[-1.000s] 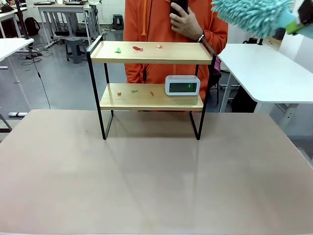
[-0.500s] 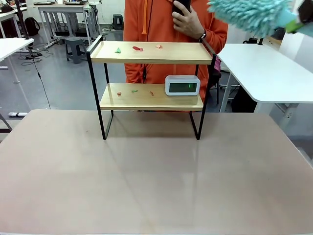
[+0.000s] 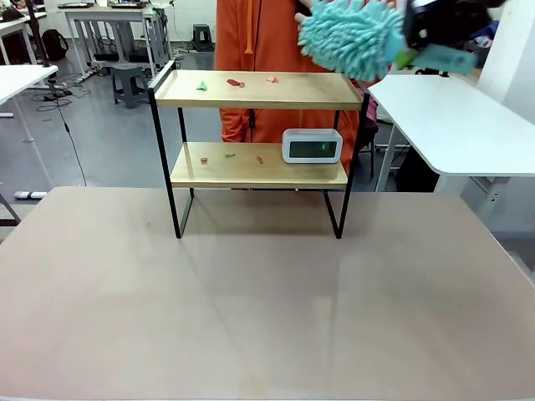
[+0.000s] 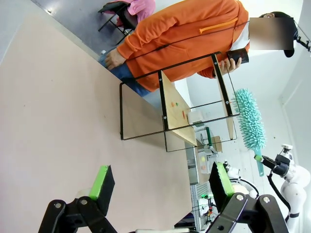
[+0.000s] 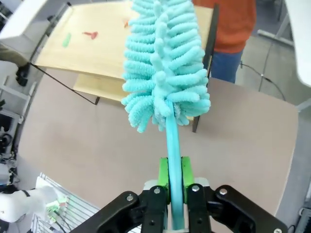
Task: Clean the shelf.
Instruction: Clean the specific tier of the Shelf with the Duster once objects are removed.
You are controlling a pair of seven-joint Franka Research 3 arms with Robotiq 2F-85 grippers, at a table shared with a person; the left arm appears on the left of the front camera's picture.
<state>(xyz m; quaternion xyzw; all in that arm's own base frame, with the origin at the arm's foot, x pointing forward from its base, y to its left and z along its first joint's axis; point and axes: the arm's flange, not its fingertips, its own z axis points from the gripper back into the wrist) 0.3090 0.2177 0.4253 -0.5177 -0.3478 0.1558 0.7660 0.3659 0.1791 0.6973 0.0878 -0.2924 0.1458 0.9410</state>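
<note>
The beige table carried the shelf at its far side. Coloured scraps lay on both boards. A white clock stood on the lower board's right.

The shelf stands upright on its four legs at the table's 12 o'clock edge, square to it, long side across. A thin black frame carries two light wooden boards. The upper board bears three small scraps, green, red and pink, all toward its 9 o'clock half. The lower board has three more scraps on the same half, and a small white clock toward 3 o'clock.
</note>
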